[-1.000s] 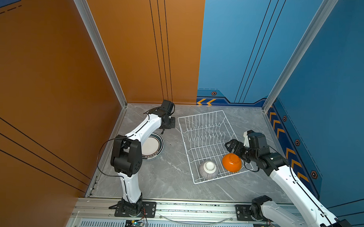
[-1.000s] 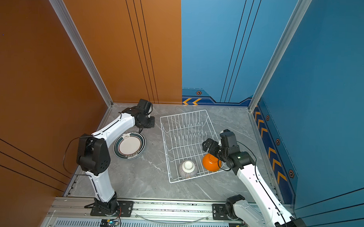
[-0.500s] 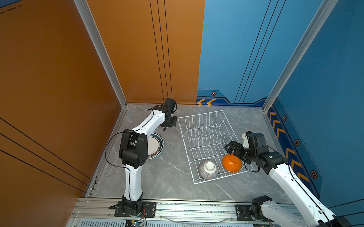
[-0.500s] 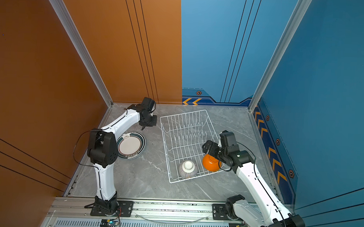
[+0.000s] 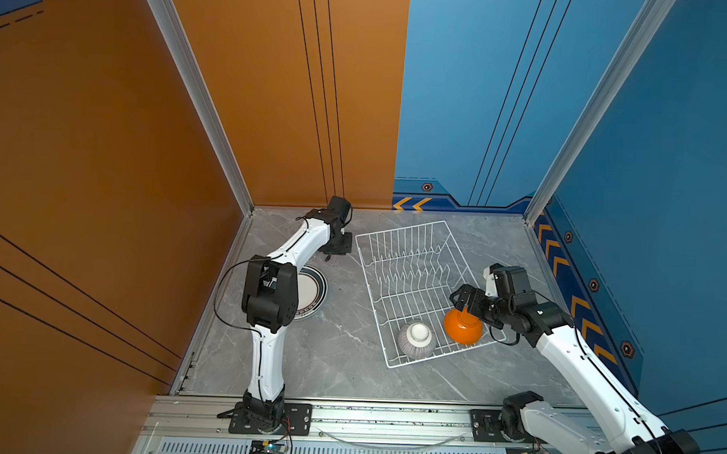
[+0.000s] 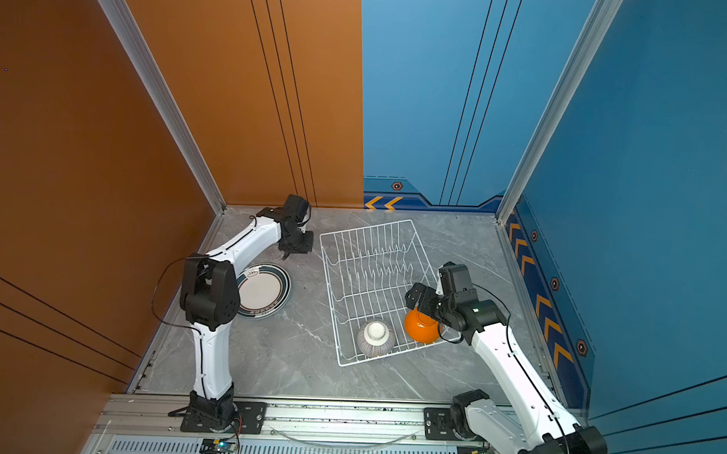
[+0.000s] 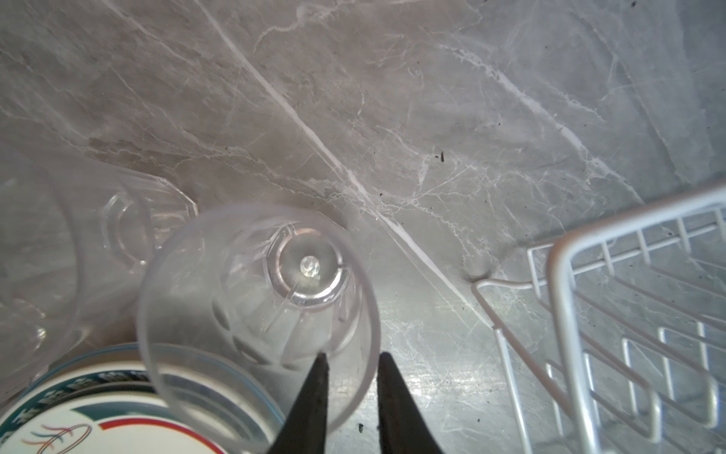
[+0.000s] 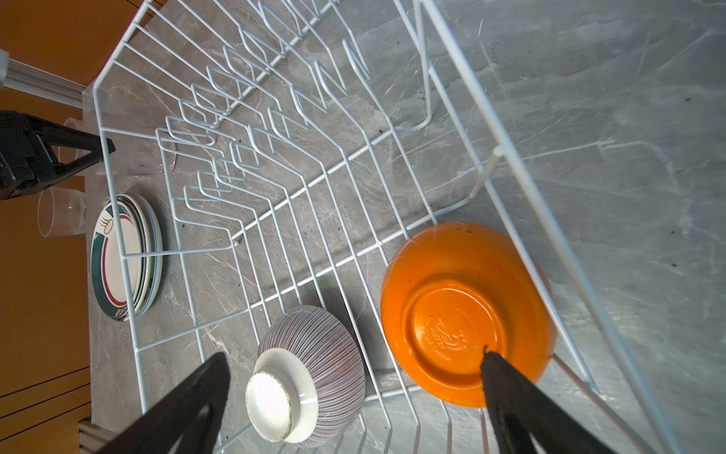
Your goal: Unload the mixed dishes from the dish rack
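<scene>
Currently the dish rack [image 5: 410, 279] sits on the grey marble tabletop [image 5: 307, 359], right of centre; its long axis runs far to near, with the near end swung a little to the right; two bowls lie in its near end.

The orange bowl [image 8: 463, 314] is upside down in the near right corner, foot up and tipped toward the right side wires, which cross in front of it in the right wrist view; the grey-striped bowl [image 8: 310, 373] is upside down just left of it, white foot up.

The right gripper [image 8: 353, 351] hangs over that end of the rack with its jaws spread wide; one fingertip lies over the orange bowl's foot ring, but I cannot tell whether it touches.

Left of the rack's far corner a clear tumbler [image 7: 243, 275] stands upright, mouth up, long axis vertical; the left gripper [image 7: 352, 355] points down at it, jaws a little apart astride the rim wall, one finger inside and one outside, not pinching; a second tumbler [image 7: 149, 220] is just beside it.

Near of the tumblers a stack of plates [image 6: 264, 291] lies flat with a dark-ringed plate on top; the left arm's elbow [image 6: 207, 291] partly hides it in both top views.
</scene>
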